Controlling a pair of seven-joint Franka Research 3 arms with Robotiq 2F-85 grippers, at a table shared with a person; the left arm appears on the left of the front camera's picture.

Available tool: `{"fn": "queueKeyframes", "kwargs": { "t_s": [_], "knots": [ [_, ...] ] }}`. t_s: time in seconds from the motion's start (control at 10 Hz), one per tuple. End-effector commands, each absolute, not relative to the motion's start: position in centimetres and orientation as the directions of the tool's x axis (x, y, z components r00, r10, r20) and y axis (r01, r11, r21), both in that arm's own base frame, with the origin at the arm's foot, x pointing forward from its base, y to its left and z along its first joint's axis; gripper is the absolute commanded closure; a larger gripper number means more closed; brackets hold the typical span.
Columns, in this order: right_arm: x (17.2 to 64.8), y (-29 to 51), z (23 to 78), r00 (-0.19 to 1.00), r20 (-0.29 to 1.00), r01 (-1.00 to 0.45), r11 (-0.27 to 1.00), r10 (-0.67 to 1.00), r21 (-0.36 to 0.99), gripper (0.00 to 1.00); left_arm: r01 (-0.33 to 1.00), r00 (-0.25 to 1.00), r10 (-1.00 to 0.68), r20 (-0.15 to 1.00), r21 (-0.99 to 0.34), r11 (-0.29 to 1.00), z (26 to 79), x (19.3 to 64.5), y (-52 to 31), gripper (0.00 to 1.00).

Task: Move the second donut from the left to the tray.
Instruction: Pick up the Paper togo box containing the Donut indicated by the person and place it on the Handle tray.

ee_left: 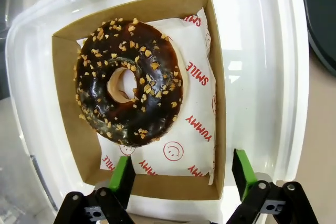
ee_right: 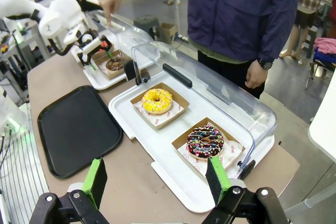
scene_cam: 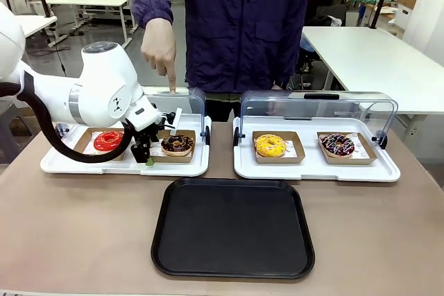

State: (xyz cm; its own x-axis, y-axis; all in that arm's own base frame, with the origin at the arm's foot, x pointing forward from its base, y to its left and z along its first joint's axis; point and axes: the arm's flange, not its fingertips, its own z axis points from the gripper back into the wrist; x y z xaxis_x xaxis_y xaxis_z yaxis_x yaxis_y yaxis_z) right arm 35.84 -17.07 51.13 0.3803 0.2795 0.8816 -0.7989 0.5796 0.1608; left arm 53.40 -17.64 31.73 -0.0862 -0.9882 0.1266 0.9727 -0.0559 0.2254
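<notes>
Brown chocolate ring donut with tan crumbs (ee_left: 128,82) sits in its shallow brown cardboard holder (ee_left: 65,103) on the left white plastic tray (scene_cam: 125,166). The left jaws are spread wide by the holder's near edge, holding nothing. A big flat black plastic tray (scene_cam: 232,230) lies nearer on the counter (scene_cam: 83,240). The right jaws are spread too.

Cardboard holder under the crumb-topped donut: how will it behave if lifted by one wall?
The holder looks thin and shallow, so a pinched wall may flex and the far end sag. The donut seems to sit loose on white paper, so tilting could slide it. Its glaze looks glossy and soft, likely to smear if touched.
</notes>
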Motion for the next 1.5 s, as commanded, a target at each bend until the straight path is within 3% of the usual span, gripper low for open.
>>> {"fn": "queueKeyframes", "kwargs": {
  "t_s": [0.0, 0.1, 0.2, 0.3, 1.1, 1.4],
  "knots": [
    [36.16, -17.11, 51.24, 0.344, 0.900, -0.808, 0.572, 0.269, 0.137, 0.00, 0.975, -0.067, -0.992, 0.109, 0.217, -0.042, 32.07, 53.46, -17.77, 0.58],
    [36.16, -17.11, 51.24, 0.344, 0.900, -0.808, 0.572, 0.269, 0.137, 0.00, 0.977, -0.065, -0.992, 0.108, 0.209, -0.041, 32.00, 53.46, -17.80, 1.00],
    [36.16, -17.11, 51.24, 0.344, 0.900, -0.808, 0.572, 0.269, 0.137, 0.00, 0.978, -0.067, -0.993, 0.102, 0.202, -0.045, 31.91, 53.51, -17.87, 0.64],
    [36.16, -17.11, 51.24, 0.344, 0.900, -0.808, 0.572, 0.269, 0.137, 0.00, 0.980, -0.069, -0.993, 0.093, 0.193, -0.050, 31.90, 53.52, -17.87, 1.00],
    [36.16, -17.11, 51.24, 0.344, 0.900, -0.808, 0.572, 0.269, 0.137, 0.00, 0.992, -0.026, -0.994, 0.107, 0.124, -0.013, 31.63, 54.20, -17.81, 1.00],
    [36.16, -17.11, 51.24, 0.344, 0.900, -0.808, 0.572, 0.269, 0.137, 0.00, 0.986, -0.066, -0.993, 0.094, 0.160, -0.050, 31.73, 53.22, -17.74, 1.00]
  ]
}}
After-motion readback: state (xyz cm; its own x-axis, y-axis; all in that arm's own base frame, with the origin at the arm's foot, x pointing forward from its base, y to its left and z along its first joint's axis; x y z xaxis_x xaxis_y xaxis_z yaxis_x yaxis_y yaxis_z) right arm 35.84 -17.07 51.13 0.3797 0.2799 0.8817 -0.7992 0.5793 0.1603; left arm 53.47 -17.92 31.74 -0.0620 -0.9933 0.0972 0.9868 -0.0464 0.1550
